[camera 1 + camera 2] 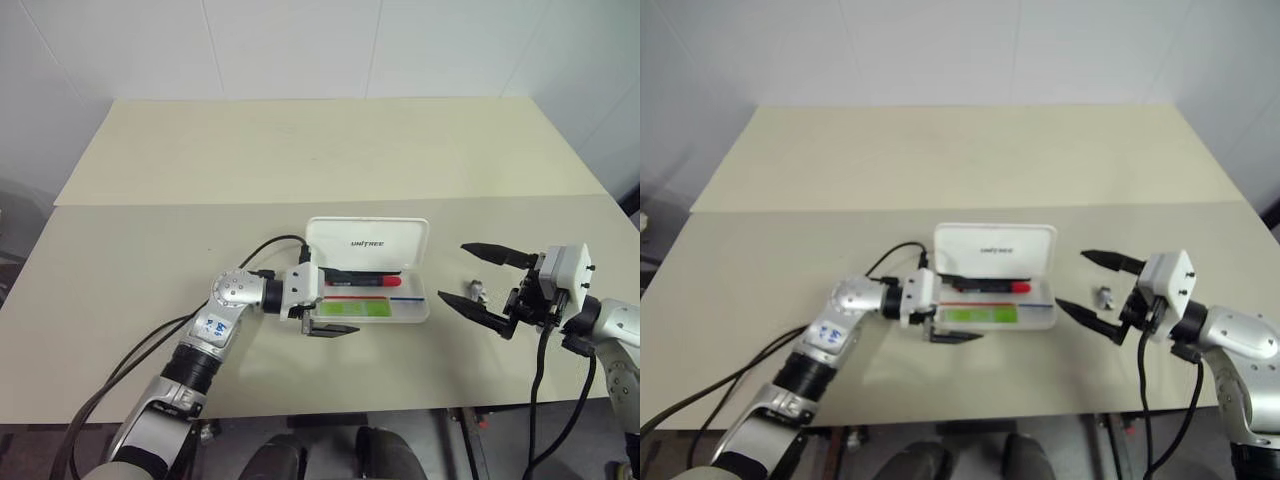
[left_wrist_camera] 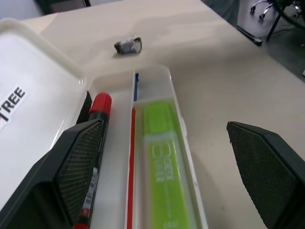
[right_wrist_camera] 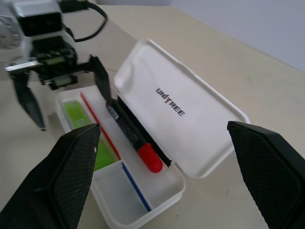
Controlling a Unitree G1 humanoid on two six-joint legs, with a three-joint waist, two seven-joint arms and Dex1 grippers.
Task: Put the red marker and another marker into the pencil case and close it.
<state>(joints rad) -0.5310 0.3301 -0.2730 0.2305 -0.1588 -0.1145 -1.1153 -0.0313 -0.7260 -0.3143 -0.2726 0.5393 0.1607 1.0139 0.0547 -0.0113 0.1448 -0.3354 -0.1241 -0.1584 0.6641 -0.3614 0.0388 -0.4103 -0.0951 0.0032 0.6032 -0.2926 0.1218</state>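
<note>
We saw the pencil case (image 1: 368, 270) open on the table (image 1: 300, 160), lid up; red marker (image 1: 365, 282) lay in the rear slot, green marker (image 1: 352, 310) in the front; our left gripper (image 1: 325, 300) sat at the case's left end, jaws wide, holding nothing; right gripper (image 1: 478, 278) hung wide apart to the case's right, w/ a small crumpled scrap (image 1: 475, 291) between them.

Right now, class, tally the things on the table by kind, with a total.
Markers: 2, the red marker and the green marker
Cases: 1, the open pencil case
Small grey objects: 1, the crumpled scrap
Total: 4
</note>
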